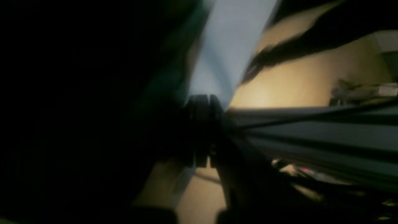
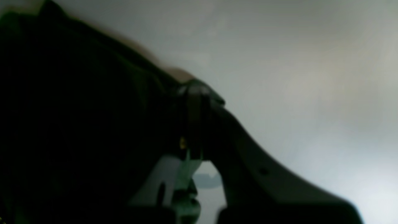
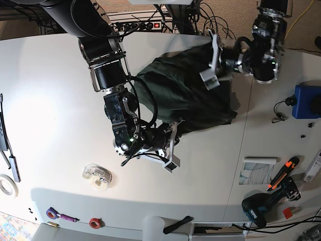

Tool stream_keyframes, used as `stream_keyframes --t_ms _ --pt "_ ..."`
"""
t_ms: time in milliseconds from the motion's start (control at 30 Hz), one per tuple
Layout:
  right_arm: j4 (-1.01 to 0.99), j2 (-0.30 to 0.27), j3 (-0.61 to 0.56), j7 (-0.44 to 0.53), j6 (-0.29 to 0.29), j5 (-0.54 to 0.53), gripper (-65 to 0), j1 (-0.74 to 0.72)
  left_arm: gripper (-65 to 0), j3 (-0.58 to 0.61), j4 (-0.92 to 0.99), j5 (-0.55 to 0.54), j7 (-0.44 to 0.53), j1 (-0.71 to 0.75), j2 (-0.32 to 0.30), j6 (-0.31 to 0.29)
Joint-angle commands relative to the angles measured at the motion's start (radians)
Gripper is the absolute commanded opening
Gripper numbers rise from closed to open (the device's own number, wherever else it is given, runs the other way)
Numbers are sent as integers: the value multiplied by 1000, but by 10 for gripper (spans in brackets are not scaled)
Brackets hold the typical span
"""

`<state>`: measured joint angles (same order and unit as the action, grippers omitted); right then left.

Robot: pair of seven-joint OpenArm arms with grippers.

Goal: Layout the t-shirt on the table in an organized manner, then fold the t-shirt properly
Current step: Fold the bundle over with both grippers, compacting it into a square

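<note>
The dark green t-shirt [image 3: 183, 93] lies bunched at the middle of the white table [image 3: 50, 100], stretched between my two grippers. My left gripper [image 3: 210, 64] is at the shirt's far right edge, shut on the fabric and holding it raised. In the left wrist view its jaws [image 1: 203, 102] are pressed together, with dark cloth [image 1: 93, 109] filling the left side. My right gripper [image 3: 175, 131] is shut on the shirt's near edge. The right wrist view shows its closed jaws [image 2: 194, 90] against dark cloth [image 2: 77, 124] above the table [image 2: 295, 77].
A clear tape roll [image 3: 98, 176] lies near the front left. Right of the table seam [image 3: 239, 150] are a blue box [image 3: 307, 100], an orange cutter [image 3: 282, 173], a paper sheet [image 3: 256, 170] and a drill [image 3: 263, 208]. Cables and a power strip [image 3: 135, 22] line the back edge.
</note>
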<state>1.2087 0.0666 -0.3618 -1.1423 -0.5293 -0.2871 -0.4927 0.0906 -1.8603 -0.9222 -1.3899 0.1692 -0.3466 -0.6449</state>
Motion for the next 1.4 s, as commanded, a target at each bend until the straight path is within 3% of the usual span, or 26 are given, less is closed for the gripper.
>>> stream_keyframes --t_ms 0,100,233,400,533,733,1000,1367 --pt "18 5 1 5 -6 -16 -650 -31 -650 14 -9 34 48 -8 -5 14" --pt "18 0 1 -64 -44 -66 -650 -19 -650 45 1 212 132 -10 -6 64" --pt "18 -35 1 -92 -69 -125 -650 17 -650 42 1 356 160 -33 -19 143" --pt "21 -116 3 -93 -64 -165 -650 45 -650 42 1 409 172 -62 -88 204" --pt "23 -180 3 -134 -61 -290 -650 49 -650 42 1 415 255 -71 -137 248" --pt "41 -214 3 -237 -61 -481 -650 52 -650 43 1 466 367 -101 -134 304" --pt "267 -214 3 -254 -50 -471 -650 132 -650 43 9 465 430 -156 -132 316" --pt "395 -217 4 -248 3 -290 -650 256 -650 45 195 466 484 -235 -84 304"
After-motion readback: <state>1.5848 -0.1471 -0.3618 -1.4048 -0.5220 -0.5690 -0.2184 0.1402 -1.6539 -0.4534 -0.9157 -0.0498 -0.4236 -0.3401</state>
